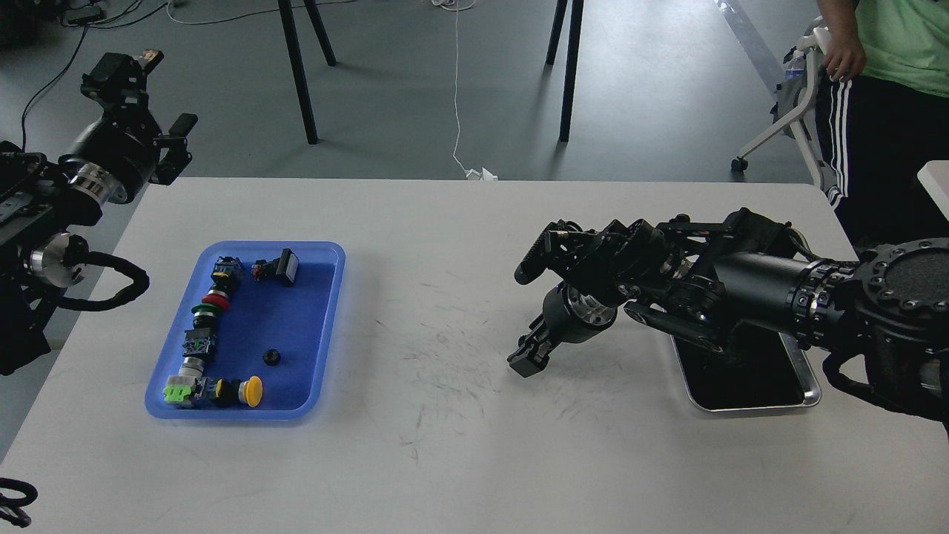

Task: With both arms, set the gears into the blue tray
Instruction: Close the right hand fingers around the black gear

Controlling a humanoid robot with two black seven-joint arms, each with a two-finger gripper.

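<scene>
Gear (271, 357) in blue tray (326, 371)

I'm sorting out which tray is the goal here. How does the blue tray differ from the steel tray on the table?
The blue tray is bright blue plastic; the steel tray is shiny metal with a dark inside. The blue tray lies on the table's left side, the steel tray on the right. The blue tray holds push-button switches and a small black gear; the steel tray is partly hidden under the right arm, and its visible part looks bare. Both are shallow rectangles with rounded corners.
</scene>
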